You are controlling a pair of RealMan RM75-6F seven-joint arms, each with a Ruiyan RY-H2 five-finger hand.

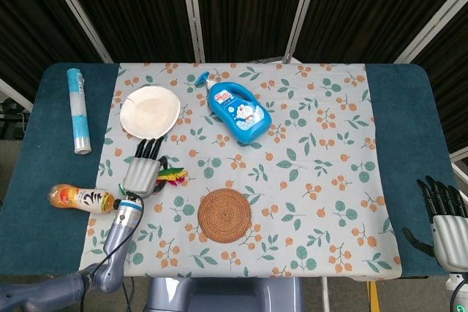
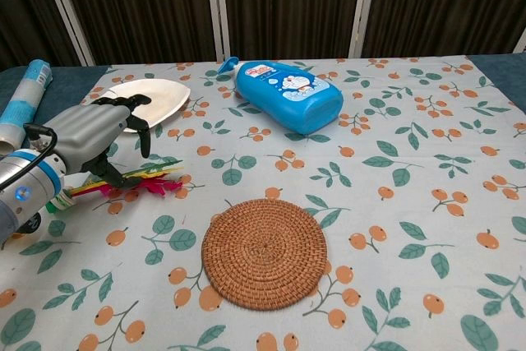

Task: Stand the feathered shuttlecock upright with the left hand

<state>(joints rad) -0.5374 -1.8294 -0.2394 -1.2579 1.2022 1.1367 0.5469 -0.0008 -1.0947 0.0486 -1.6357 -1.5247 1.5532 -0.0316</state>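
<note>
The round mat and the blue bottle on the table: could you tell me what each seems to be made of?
The round mat looks like woven rattan or a similar plant fibre, matt brown, with coiled concentric rings showing. The blue bottle looks like moulded plastic with a slight sheen, smooth-walled, carrying a printed cartoon label; it lies on its side.
</note>
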